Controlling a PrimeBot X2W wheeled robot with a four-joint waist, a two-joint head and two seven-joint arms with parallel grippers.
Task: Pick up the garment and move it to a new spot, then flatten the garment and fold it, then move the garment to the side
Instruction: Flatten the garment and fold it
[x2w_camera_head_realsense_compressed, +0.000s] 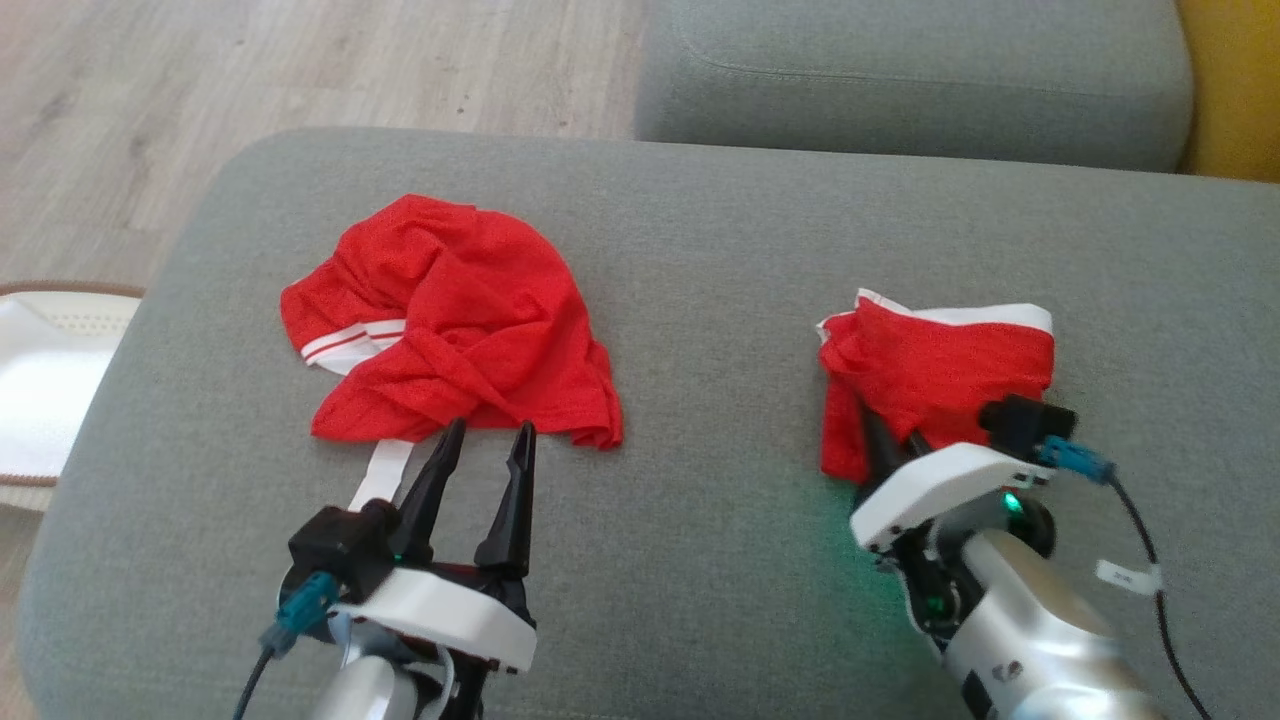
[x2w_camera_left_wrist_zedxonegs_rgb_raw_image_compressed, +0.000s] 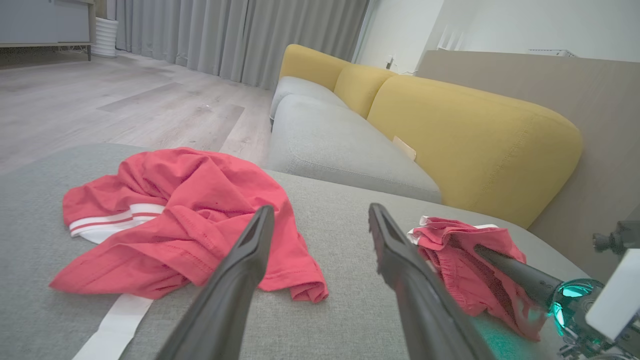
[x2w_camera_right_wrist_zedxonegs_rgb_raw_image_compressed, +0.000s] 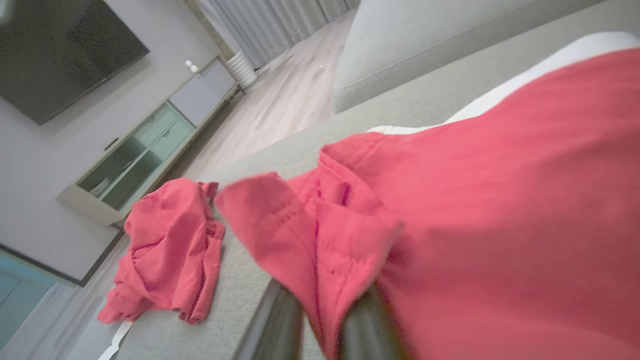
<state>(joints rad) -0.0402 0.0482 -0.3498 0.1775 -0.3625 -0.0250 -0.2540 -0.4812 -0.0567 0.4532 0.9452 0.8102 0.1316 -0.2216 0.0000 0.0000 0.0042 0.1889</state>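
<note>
Lying on the right part of the grey cushion (x2w_camera_head_realsense_compressed: 700, 250) in the head view, the folded garment (x2w_camera_head_realsense_compressed: 935, 370) is a compact red packet with its white band along the far edge. The right gripper (x2w_camera_head_realsense_compressed: 893, 435) has its fingers narrow, tips into the packet's near-left corner. A second piece, the crumpled garment (x2w_camera_head_realsense_compressed: 460, 320), sits on the cushion's left part, bunched and twisted, with a white strip (x2w_camera_head_realsense_compressed: 385, 470) trailing from under it toward the near edge. The left gripper (x2w_camera_head_realsense_compressed: 492, 428) stands wide, tips just short of that heap's near hem and holding nothing.

In the left wrist view, the left gripper (x2w_camera_left_wrist_zedxonegs_rgb_raw_image_compressed: 320, 210) shows its fingers well spread over bare cushion, between the crumpled garment (x2w_camera_left_wrist_zedxonegs_rgb_raw_image_compressed: 185, 215) and the folded garment (x2w_camera_left_wrist_zedxonegs_rgb_raw_image_compressed: 450, 250).

In the right wrist view, the right gripper (x2w_camera_right_wrist_zedxonegs_rgb_raw_image_compressed: 327, 320) has a flap of the folded garment (x2w_camera_right_wrist_zedxonegs_rgb_raw_image_compressed: 500, 200) between its fingers and is holding it.

Assessment: for the folded piece, flattening and folding appear complete, and it already lies toward the cushion's side; only the release remains. The crumpled piece appears unprocessed, with every step outstanding if it is in scope.
</note>
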